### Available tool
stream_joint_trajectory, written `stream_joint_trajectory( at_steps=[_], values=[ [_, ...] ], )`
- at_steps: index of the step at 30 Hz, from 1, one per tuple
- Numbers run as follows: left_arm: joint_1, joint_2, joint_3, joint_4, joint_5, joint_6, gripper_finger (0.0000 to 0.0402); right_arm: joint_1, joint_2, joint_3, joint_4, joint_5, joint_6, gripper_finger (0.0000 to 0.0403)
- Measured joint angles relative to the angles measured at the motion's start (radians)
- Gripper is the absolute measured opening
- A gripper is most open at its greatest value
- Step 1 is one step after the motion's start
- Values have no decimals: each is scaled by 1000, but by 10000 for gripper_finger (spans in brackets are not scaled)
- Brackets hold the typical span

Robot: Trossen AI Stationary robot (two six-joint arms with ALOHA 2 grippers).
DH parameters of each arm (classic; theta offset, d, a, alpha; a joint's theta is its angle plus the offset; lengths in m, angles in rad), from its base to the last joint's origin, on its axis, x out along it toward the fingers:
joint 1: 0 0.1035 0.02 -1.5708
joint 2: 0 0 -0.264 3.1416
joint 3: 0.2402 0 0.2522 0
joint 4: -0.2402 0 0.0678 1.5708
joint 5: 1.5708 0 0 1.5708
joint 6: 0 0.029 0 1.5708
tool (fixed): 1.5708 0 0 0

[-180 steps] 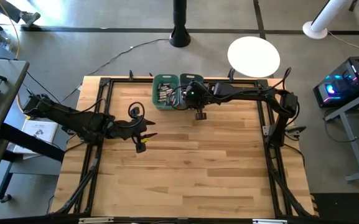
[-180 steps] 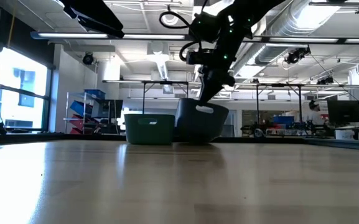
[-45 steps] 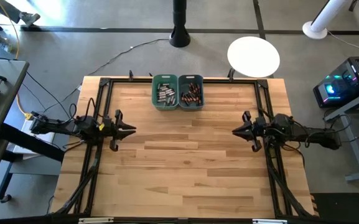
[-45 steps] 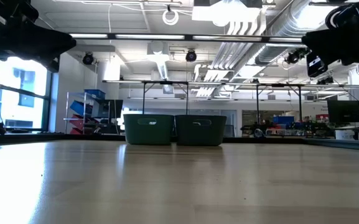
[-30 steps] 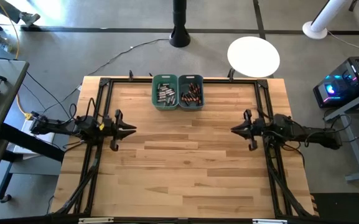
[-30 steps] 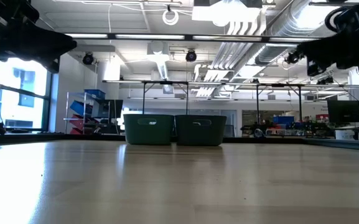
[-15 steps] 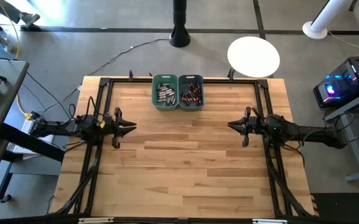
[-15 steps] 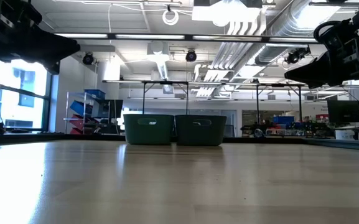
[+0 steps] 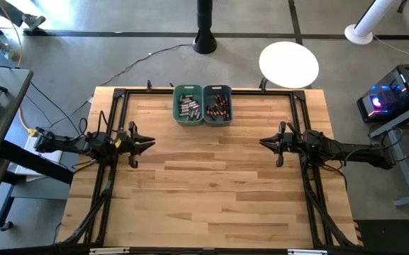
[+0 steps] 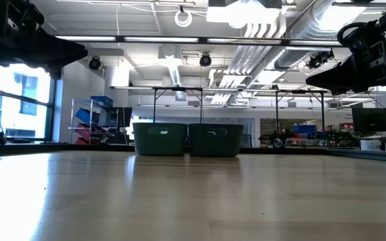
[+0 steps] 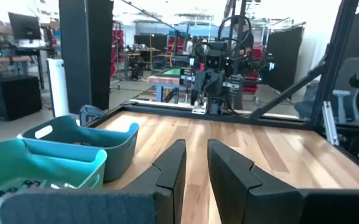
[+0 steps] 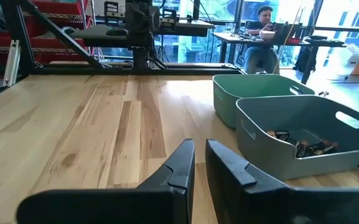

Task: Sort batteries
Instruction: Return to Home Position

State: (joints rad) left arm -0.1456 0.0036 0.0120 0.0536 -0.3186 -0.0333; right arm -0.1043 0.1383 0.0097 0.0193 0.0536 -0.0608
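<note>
Bare wood table (image 9: 204,184) (2 teal bins (image 9: 203,105)); workshop behind.

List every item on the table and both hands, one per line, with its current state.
left bin: upright, holds silvery-grey batteries.
right bin: upright, touching the left bin, holds dark batteries with copper bands.
left hand: at the table's left edge, nearly shut, empty.
right hand: at the table's right edge, nearly shut, empty.
table: bare wood between the hands.

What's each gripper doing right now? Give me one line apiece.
Left gripper: nearly closed, a narrow gap, holding nothing.
Right gripper: nearly closed, a narrow gap, holding nothing.
</note>
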Motion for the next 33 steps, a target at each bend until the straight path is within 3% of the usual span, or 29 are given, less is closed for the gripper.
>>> stream_joint_trajectory(
  at_steps=[7, 33],
  values=[
    [-72, 8, 0, 3, -31, 27, 58, 0, 0, 0, 0, 0, 0, 32],
    [-74, 9, 0, 2, -32, 27, 58, 0, 0, 0, -1, 0, 0, 32]
  ],
)
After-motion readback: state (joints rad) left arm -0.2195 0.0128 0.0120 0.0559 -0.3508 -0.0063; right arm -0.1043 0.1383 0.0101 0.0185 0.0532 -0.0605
